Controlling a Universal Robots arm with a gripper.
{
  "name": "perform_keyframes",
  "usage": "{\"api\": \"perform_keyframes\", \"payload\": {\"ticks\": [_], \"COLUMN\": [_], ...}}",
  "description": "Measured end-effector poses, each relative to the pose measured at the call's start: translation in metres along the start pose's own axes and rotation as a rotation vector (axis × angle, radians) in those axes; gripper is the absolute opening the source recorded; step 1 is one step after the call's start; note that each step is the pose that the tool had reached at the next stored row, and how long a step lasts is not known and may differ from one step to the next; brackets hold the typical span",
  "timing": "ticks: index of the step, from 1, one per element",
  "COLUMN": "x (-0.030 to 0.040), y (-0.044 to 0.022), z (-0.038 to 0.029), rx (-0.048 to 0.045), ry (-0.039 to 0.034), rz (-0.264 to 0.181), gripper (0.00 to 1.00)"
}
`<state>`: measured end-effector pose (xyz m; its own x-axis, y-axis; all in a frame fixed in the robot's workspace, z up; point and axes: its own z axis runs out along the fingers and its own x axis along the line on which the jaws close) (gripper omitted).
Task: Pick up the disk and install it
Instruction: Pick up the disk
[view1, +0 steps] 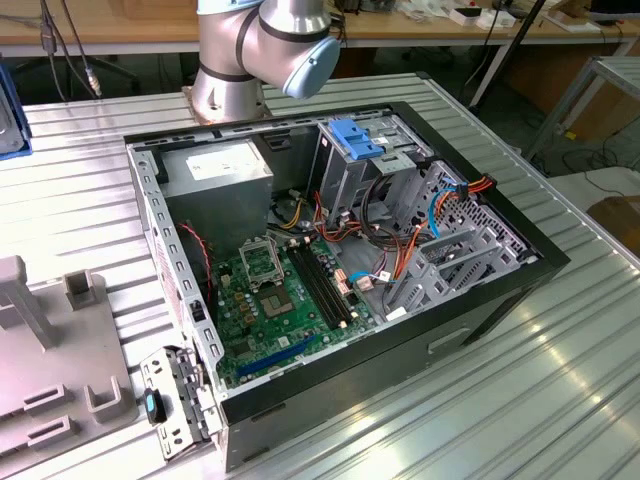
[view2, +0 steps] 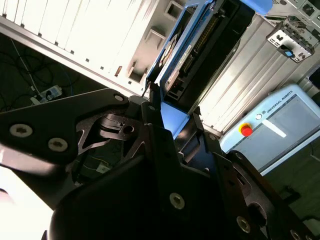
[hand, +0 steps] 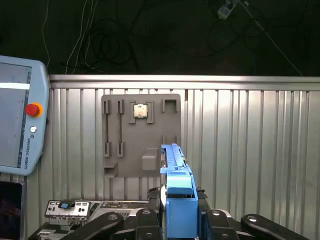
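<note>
**rackrat:** OK, what are we looking at here? Start from the fingers.

**benchmonkey:** We're seeing the black fingers (hand: 149, 224) pressing in from both sides on the disk (hand: 177, 187). So the gripper (hand: 179, 220) is clamping it by the near end of its bright blue carrier rail. In the first wrist view we're looking at the disk edge-on, and it's pointing straight out from the jaws.

**rackrat:** Is the second wrist view telling us the same thing?

**benchmonkey:** Yep, same grip. The gripper (view2: 172, 116) is squeezing the blue end. Here we're getting the disk (view2: 215, 45) from the side: dark body, a row of connector pins, blue rail running along it. As far as we're making out, it's touching nothing but the fingers (view2: 152, 122).

**rackrat:** And what's sitting around it?

**benchmonkey:** The slatted aluminium table (hand: 250, 150) is showing behind the disk. A grey fixture plate (hand: 135, 142) is lying flat on it, with a small square chip (hand: 140, 111) sitting in one pocket. A teach pendant (hand: 17, 120) with a red stop button (hand: 33, 109) is lying near the table's edge. A metal bracket (hand: 75, 207) hinged to the PC case is sticking out near the plate.

**rackrat:** What about the PC?

**benchmonkey:** In the exterior view we're seeing the open computer case (view1: 330, 390) lying on its side on the table, with the arm's base (view1: 235, 80) standing just beyond it. Inside we're making out the motherboard (view1: 275, 300) and the power supply (view1: 215, 170). A blue plastic bracket (view1: 355, 135) is sitting on top of the drive cage. The fixture plate is lying on the exterior view's left, and the metal bracket is sticking out from the case towards it.
</note>
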<state>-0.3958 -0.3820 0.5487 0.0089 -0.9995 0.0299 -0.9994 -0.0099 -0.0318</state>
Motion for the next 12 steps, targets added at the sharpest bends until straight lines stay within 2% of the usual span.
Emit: {"api": "perform_keyframes", "payload": {"ticks": [8,12], "x": [0.0001,0.0002], "y": [-0.0187,-0.0259], "z": [0.0016,0.0021], "rx": [0.0005,0.0006], "ry": [0.0001,0.0001], "rz": [0.0,0.0], "gripper": [0.37,0.37]}}
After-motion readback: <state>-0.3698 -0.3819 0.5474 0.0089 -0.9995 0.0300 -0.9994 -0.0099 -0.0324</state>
